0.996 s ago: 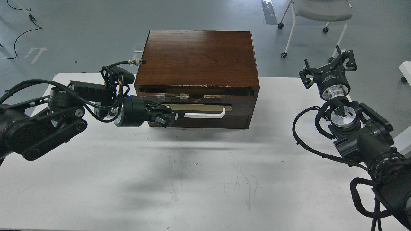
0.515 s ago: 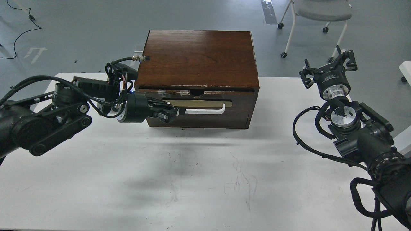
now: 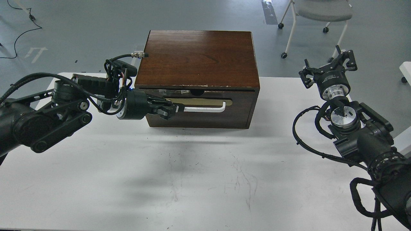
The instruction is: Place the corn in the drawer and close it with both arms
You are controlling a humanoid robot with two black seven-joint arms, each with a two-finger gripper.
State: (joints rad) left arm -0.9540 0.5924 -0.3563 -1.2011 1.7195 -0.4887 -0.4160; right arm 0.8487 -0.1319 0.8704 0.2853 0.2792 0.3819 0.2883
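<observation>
The dark brown cabinet [image 3: 199,57] stands at the back middle of the white table [image 3: 199,179]. Its drawer [image 3: 237,109] is pushed in flush with the cabinet front, and its white bar handle [image 3: 205,109] lies on the brass plate. My left gripper [image 3: 171,110] is at the left end of the handle, against the drawer front; its fingers look closed together. My right gripper [image 3: 329,65] is raised at the right, away from the cabinet, open and empty. The corn is out of view.
A grey wheeled chair [image 3: 321,12] stands on the floor behind the table at the right. A black cable [image 3: 19,35] lies on the floor at the far left. A white object's edge [image 3: 405,69] shows at the right border.
The drawer has slid in from slightly open to flush with the cabinet. My left gripper moved back toward the cabinet with it. The right arm has not moved.
</observation>
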